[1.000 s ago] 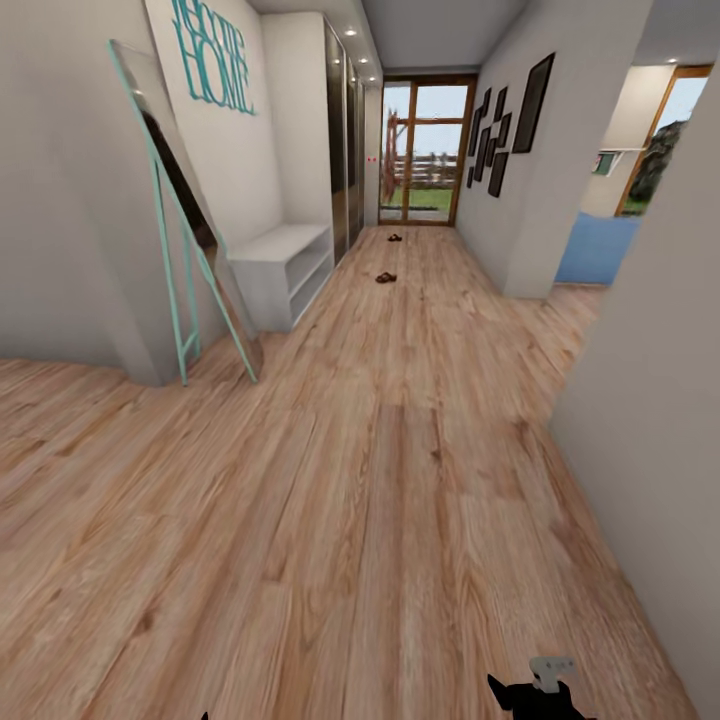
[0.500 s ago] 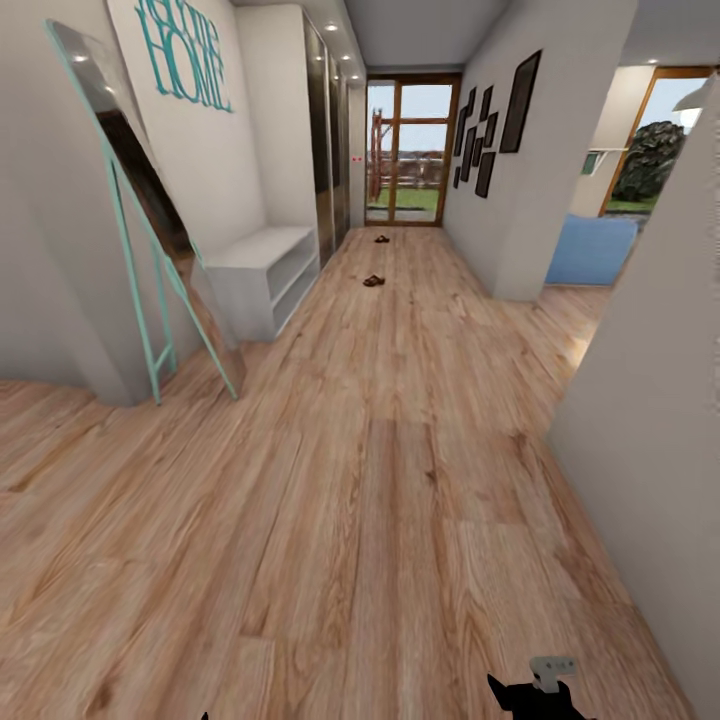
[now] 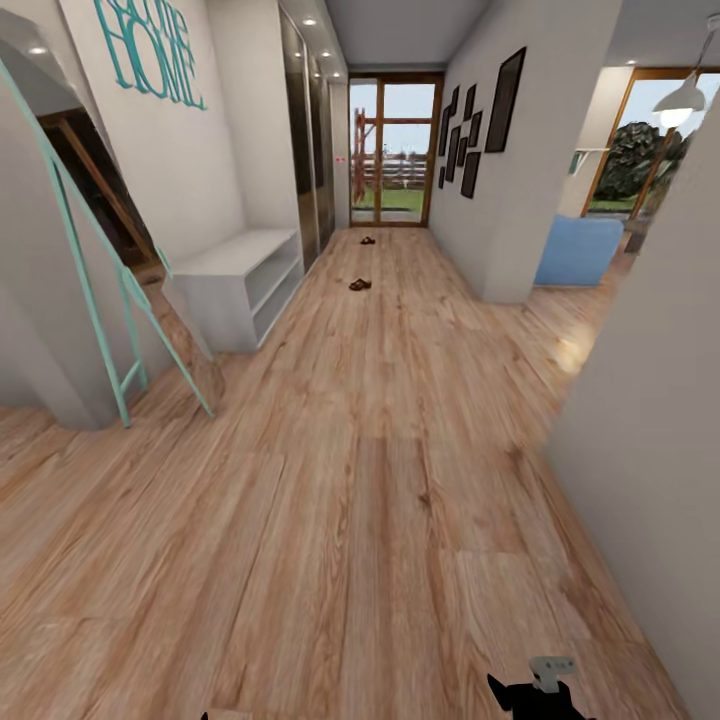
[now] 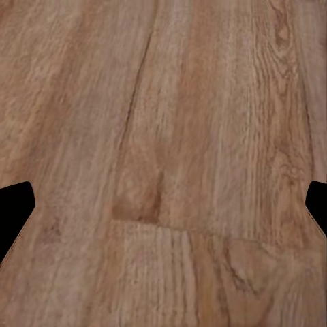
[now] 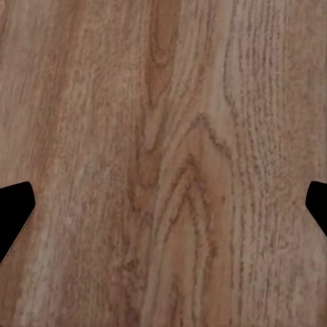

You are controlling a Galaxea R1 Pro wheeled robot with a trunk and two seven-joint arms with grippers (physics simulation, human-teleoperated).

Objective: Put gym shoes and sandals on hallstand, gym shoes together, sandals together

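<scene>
A long corridor of light wood-plank floor (image 3: 380, 480) runs to a far glazed wooden door (image 3: 392, 150). On the left lean a teal-framed mirror (image 3: 80, 250) and a low white bench (image 3: 238, 285); black frames (image 3: 480, 115) hang on the right wall.

two dark sandals lie on the corridor floor (image 3: 400, 420), one (image 3: 360, 285) nearer, one (image 3: 368, 240) farther; one white bench (image 3: 235, 285); one leaning mirror (image 3: 90, 260).
</scene>
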